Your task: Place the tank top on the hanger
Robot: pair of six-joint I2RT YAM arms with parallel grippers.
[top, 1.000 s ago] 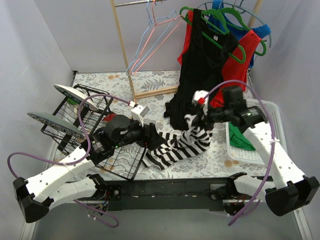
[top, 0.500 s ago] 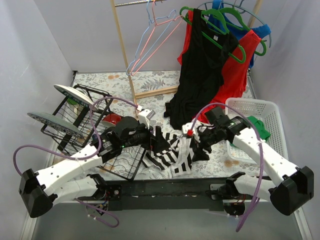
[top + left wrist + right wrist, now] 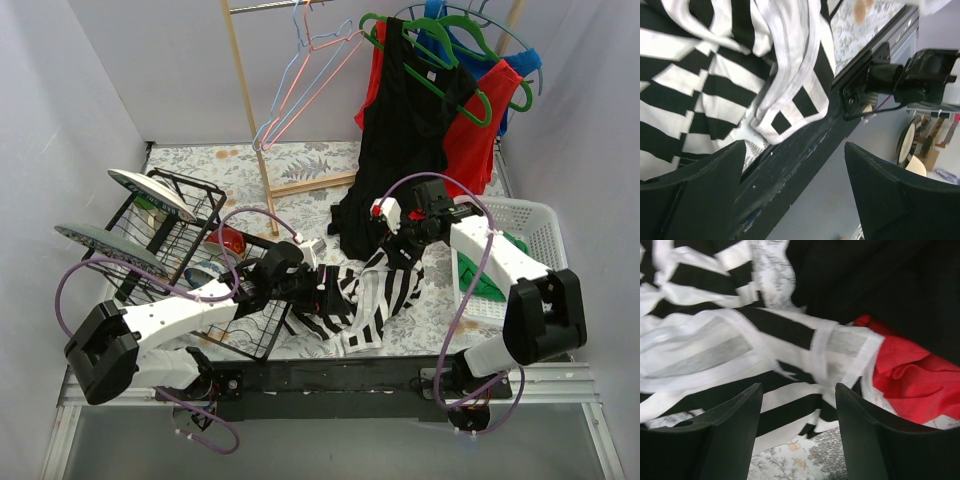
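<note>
While the tank top (image 3: pixel 362 296) lies crumpled on the worktop (image 3: pixel 300 165) close to the near edge, neither arm has hold of it. The left tool (image 3: pixel 795 146) hovers at the garment's near-left hem, fingers spread and nothing between them. Its wrist view shows a striped corner lying right at the black front rail (image 3: pixel 780 170). A little farther back, the right tool (image 3: pixel 798 386) hangs over the far-right part of the stripes, also spread wide, with a white-edged band of the fabric directly below and the red top (image 3: pixel 905 375) just beyond. Behind that hangs the black top (image 3: pixel 400 150). At the back, the hanger (image 3: pixel 316 92) hangs from the rack (image 3: pixel 245 80) beside a light blue hanger (image 3: pixel 272 112), well apart from the tank top.

The task appears to be at the pick-up step, with hanging not yet begun. The next move probably calls for each tool to close on a shoulder strap, so the neck opening spreads. Both should then lift clear of the black top's trailing hem.
</note>
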